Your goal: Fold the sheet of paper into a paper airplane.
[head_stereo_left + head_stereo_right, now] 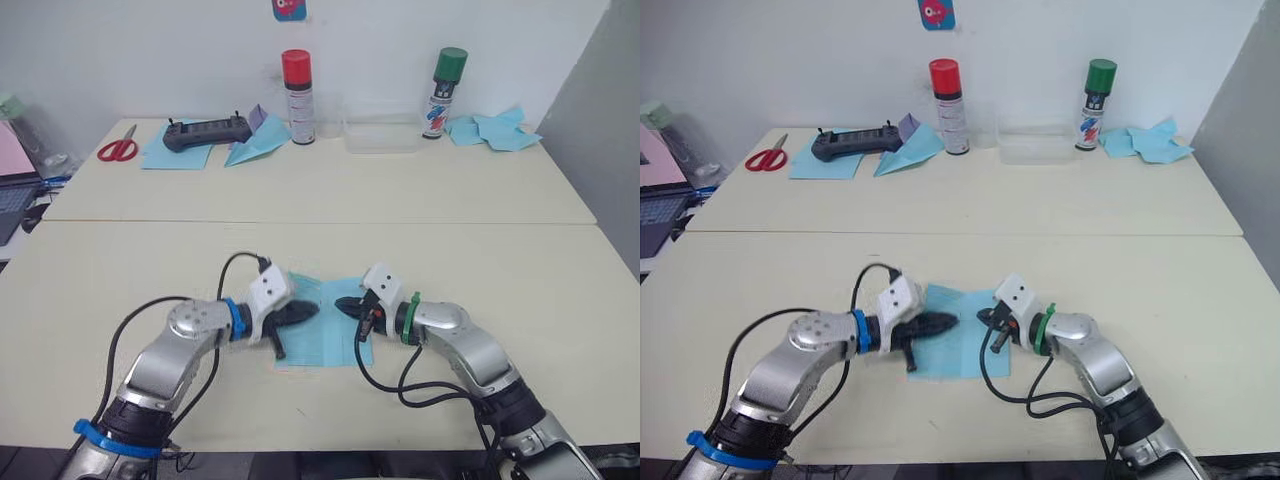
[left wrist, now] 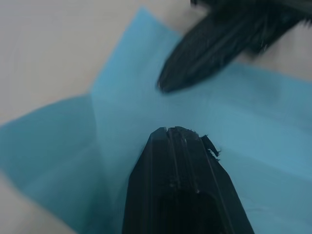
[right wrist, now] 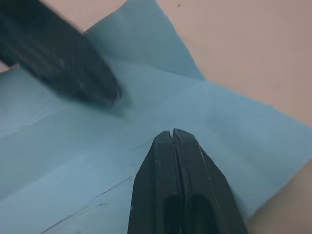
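Risk of sheet of paper (image 1: 962,345) skidding or creasing crooked: left gripper (image 1: 945,322) at nine o'clock, right gripper (image 1: 987,317) at three, both clenched empty, merely pressing.

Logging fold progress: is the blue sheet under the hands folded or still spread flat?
Mostly spread: the sheet of paper lies open on the table, creased, one far corner folded over.

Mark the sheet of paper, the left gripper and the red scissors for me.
sheet of paper (image 1: 958,352), right eye view, bare middle of the sheet.
left gripper (image 1: 946,322), right eye view, tips of its shut fingers.
red scissors (image 1: 118,150), left eye view, the handles.
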Motion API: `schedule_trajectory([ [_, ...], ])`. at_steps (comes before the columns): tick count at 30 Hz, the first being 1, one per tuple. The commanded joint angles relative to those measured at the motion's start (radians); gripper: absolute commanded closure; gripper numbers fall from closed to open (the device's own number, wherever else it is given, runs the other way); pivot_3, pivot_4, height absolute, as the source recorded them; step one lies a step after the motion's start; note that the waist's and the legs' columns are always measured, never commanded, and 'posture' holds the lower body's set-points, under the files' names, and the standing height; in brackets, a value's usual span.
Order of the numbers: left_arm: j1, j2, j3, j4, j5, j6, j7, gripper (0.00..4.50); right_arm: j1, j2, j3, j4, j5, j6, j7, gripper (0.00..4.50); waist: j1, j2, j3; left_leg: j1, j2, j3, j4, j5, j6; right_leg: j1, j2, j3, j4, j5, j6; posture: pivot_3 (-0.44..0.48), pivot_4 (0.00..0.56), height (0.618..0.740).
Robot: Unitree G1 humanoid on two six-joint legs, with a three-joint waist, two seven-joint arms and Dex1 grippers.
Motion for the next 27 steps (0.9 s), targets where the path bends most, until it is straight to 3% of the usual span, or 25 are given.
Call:
schedule_trajectory([
  [1,-0.019,0.004,-0.015,0.047,0.033,-0.047,-0.007,4.50,0.021,-0.008,-0.046,-0.012,0.000,0.029,-0.032,4.49,0.002,0.000,0.000,0.000,0.000,0.000,0.000,0.000,0.000,0.000,0.000,0.000,0.000,0.000,0.000,0.000,0.150,0.740],
  [10,-0.027,-0.002,-0.022,0.114,0.040,-0.103,-0.025,4.50,0.033,-0.008,-0.177,-0.058,0.047,0.048,-0.067,4.49,0.006,0.000,0.000,0.000,0.000,0.001,0.001,0.000,0.000,0.000,0.000,0.002,0.000,0.000,0.001,0.000,0.150,0.740],
  [13,-0.033,-0.002,-0.026,0.125,0.041,-0.112,-0.039,4.50,0.035,0.026,-0.259,-0.122,0.159,0.057,-0.042,4.49,0.006,0.000,0.000,0.000,0.000,0.001,0.001,0.000,0.000,0.000,0.000,0.002,0.000,0.000,0.001,0.000,0.150,0.740],
  [16,-0.046,-0.010,-0.025,0.138,0.033,-0.109,-0.047,4.50,0.024,0.024,-0.296,-0.153,0.215,0.116,-0.042,3.91,0.007,0.000,0.000,0.000,0.000,0.001,0.001,0.000,0.000,0.000,0.000,0.002,0.000,0.000,0.001,0.000,0.150,0.740],
  [22,-0.049,-0.009,-0.029,0.139,0.038,-0.113,-0.061,4.50,-0.007,0.039,-0.327,-0.170,0.276,0.289,-0.112,1.83,0.007,0.000,0.000,0.000,0.000,0.001,0.001,0.000,0.000,0.000,0.000,0.002,0.000,0.000,0.001,0.000,0.150,0.740],
  [27,-0.042,-0.009,-0.032,0.129,0.039,-0.110,-0.061,4.50,-0.033,0.046,-0.327,-0.171,0.306,0.396,-0.150,1.83,0.007,0.000,0.000,0.000,-0.001,0.001,0.000,0.000,0.000,0.000,0.000,0.002,0.000,0.000,0.000,0.000,0.150,0.740],
])
